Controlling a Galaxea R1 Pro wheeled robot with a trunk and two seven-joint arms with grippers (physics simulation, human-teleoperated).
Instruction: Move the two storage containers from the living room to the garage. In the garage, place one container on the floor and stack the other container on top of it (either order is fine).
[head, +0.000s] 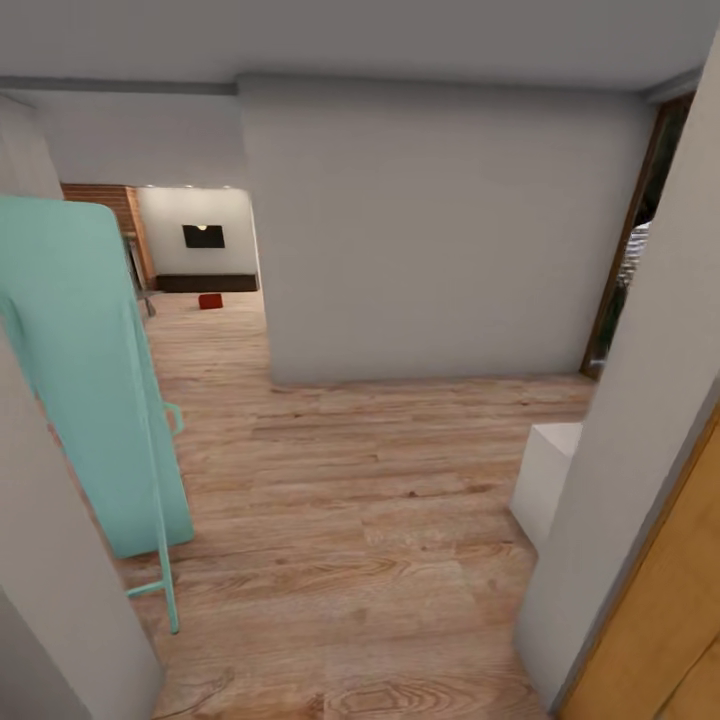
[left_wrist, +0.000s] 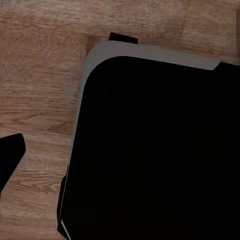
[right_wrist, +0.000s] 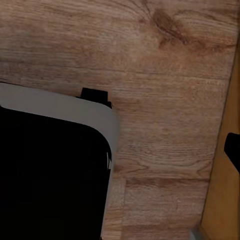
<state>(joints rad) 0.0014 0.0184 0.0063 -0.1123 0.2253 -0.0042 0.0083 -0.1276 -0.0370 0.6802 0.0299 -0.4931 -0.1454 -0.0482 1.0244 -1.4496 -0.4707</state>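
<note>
One small orange-red storage container (head: 210, 300) lies far ahead on the light wood floor of the living room (head: 200, 260), seen through an opening at the end of this hallway. Behind it are a black wall TV (head: 203, 236), a long dark low cabinet (head: 205, 283) and red brick (head: 98, 198). The garage is out of view. A black fingertip (left_wrist: 10, 156) sits at the edge of the left wrist view and another fingertip (right_wrist: 233, 150) at the edge of the right wrist view, the left one over wood planks, the right one over the orange-wood door. Neither holds anything that I can see.
A teal panel on a thin teal frame (head: 90, 380) leans at the left. A grey wall block (head: 440, 230) stands ahead, with a dark doorway (head: 625, 260) to its right. A white box (head: 545, 480) and an orange-wood door (head: 660, 620) are near right. My black base (left_wrist: 160, 150) (right_wrist: 50, 180) shows below.
</note>
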